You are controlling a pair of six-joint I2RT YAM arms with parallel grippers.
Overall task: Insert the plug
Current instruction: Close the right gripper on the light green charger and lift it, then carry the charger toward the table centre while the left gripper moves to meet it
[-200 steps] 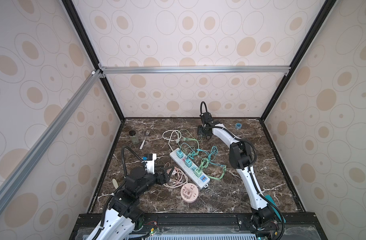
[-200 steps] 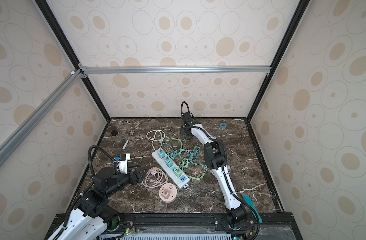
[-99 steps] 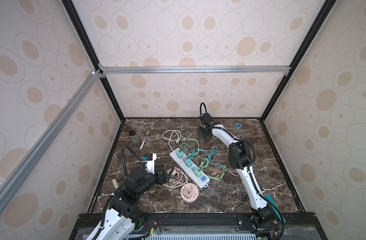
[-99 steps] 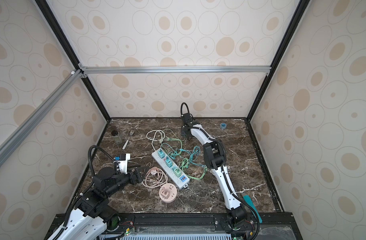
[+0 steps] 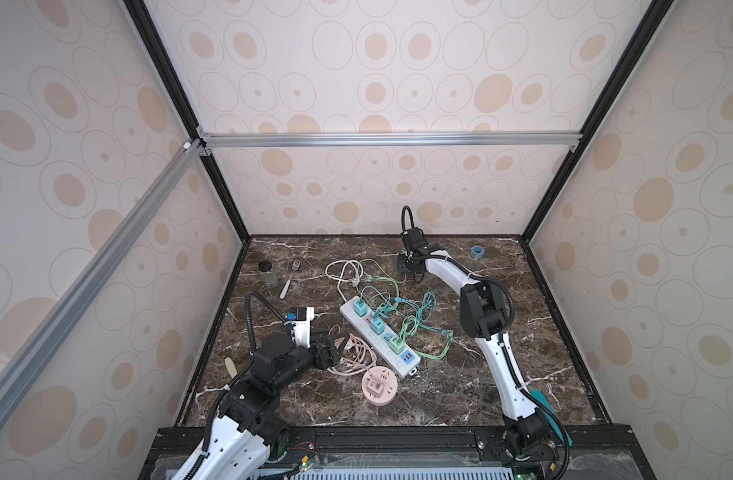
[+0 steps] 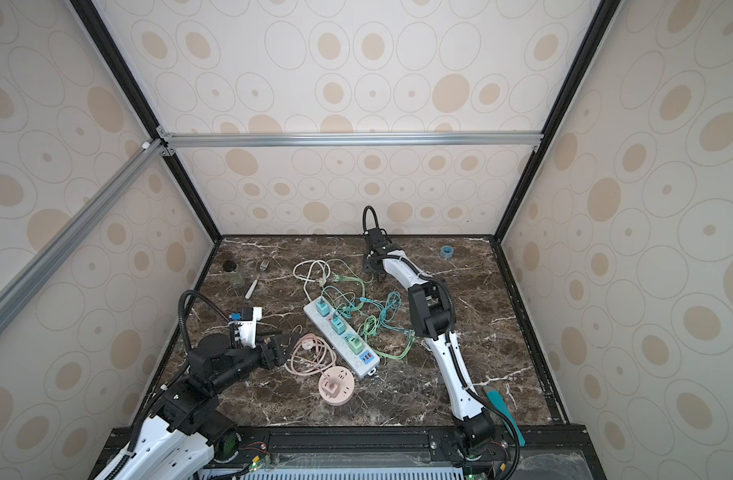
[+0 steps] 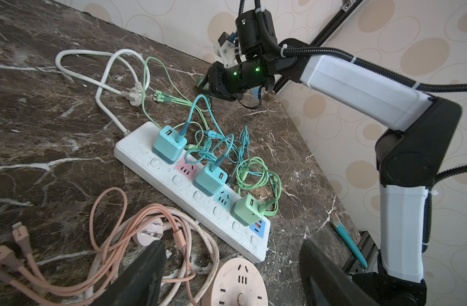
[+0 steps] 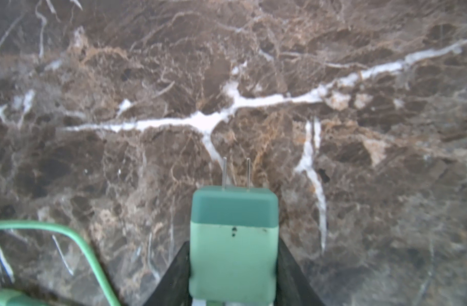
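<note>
Overhead, in both top views, the right arm stretched from the lower right to the upper middle of the frame, elbow raised and wrist bent down, with the right gripper low over the marble tabletop, well apart from the white power strip at centre. The left arm sat folded at the lower left, and the left gripper pointed toward the pink cable coil.

In the left wrist view, the left gripper stood wide apart and held nothing, its black fingers framing the round pink socket at the bottom edge. The power strip ran diagonally through the middle with three chargers seated. The right gripper hung at upper centre, a sliver of green under it.

In the right wrist view, the green charger plug sat at lower centre, clamped on both sides by the right gripper's fingers. Its two prongs pointed up the frame over bare marble. A green cable curved across the lower left.
</note>
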